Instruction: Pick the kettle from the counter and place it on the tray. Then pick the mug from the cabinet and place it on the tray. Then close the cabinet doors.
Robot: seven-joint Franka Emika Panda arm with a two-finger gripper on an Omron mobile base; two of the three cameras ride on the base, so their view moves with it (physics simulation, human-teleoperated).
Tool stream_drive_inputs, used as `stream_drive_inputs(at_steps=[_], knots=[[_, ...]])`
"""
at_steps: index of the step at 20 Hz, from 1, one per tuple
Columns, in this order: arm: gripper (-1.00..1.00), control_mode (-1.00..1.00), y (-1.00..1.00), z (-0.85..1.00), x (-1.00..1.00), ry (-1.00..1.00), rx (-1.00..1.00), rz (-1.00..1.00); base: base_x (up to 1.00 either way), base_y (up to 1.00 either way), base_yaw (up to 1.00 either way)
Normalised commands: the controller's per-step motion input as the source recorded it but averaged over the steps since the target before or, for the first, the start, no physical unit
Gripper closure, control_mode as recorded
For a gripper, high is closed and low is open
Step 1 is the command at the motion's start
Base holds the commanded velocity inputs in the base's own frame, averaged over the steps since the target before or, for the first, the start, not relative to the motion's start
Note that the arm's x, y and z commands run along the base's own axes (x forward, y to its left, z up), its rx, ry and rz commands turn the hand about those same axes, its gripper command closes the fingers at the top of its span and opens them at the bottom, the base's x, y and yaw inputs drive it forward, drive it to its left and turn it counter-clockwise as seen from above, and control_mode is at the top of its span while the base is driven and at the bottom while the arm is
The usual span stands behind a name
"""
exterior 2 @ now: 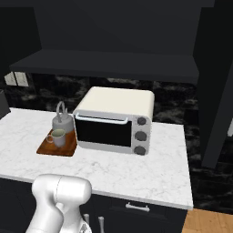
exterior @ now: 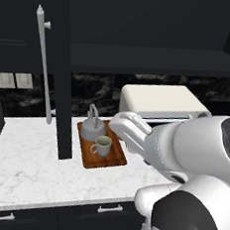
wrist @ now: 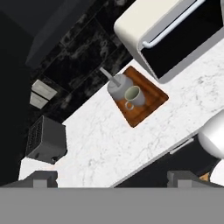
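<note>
Kettle point(exterior: 92, 127), mug point(exterior: 102, 145) on tray point(exterior: 113, 159); toaster oven point(exterior 2: 113, 120) beside; cabinet door point(exterior: 62, 67) open; jaws apart, empty.

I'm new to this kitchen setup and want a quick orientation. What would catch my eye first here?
The reddish-brown tray on the white counter stands out, carrying the grey kettle and the pale mug. Right beside it sits a big cream toaster oven. Above, a black cabinet door with a long silver handle hangs open.

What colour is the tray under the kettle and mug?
Reddish-brown wood, clearest in the hand view: tray.
</note>
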Motion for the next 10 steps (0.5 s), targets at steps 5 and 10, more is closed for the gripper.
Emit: stream_drive_inputs(at_steps=[5,10], knots=[[-1.00,-1.00,0.00,0.29,-0.43,-0.02,0.00,0.00,0.00,0.00,0.00],[-1.00,-1.00,0.03,0.20,-0.43,-0.04,0.17,0.00,0.00,0.00,0.00]])
